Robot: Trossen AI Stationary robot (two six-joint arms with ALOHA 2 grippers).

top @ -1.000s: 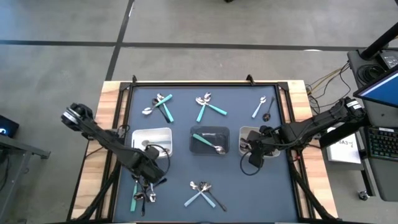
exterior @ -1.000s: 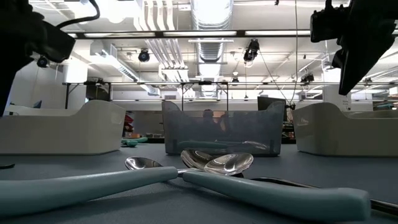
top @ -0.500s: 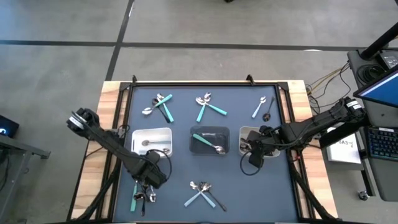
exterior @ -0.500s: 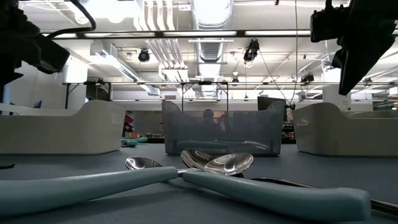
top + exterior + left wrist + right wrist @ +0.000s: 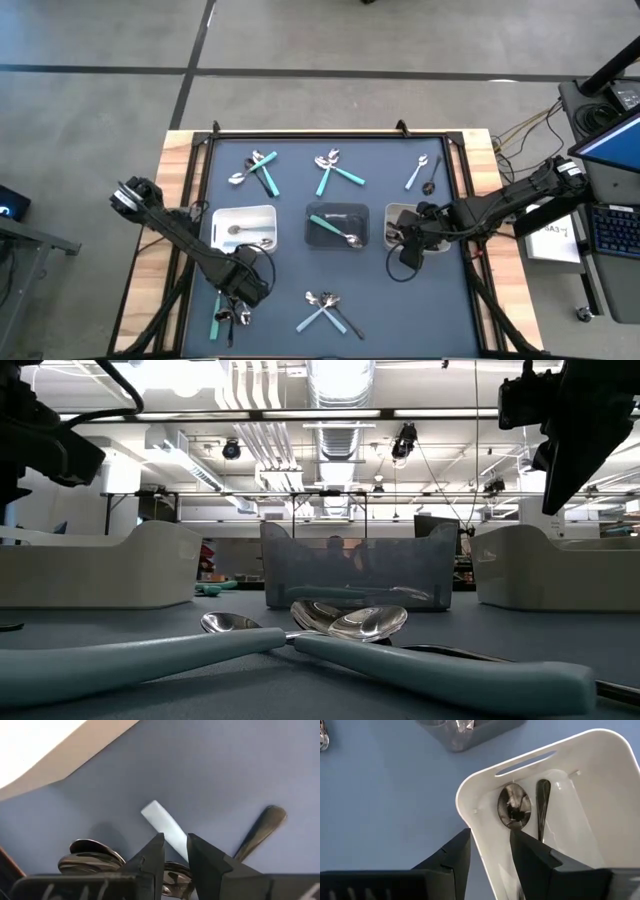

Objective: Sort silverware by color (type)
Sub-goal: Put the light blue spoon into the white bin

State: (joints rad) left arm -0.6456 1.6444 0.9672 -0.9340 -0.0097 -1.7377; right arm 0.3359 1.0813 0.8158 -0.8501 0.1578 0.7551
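My left gripper (image 5: 240, 292) is open over the near-left pile of silverware (image 5: 225, 318). In the left wrist view its fingers (image 5: 175, 851) stand on either side of a pale handle (image 5: 164, 826), above silver spoon bowls (image 5: 90, 857) and a dark handle (image 5: 260, 827). My right gripper (image 5: 405, 252) is open and empty over the near left corner of the right white tray (image 5: 580, 780). That tray holds a dark spoon (image 5: 514, 810) and another dark piece (image 5: 542, 795).
The left white tray (image 5: 243, 213) holds a silver spoon. The middle grey tray (image 5: 337, 209) holds a teal-handled piece. More piles lie at far left (image 5: 257, 168), far middle (image 5: 335, 170), far right (image 5: 422, 172) and near middle (image 5: 325, 308). The near-middle pile fills the low view's foreground (image 5: 300, 650).
My left gripper has moved slightly lower over the near-left pile.
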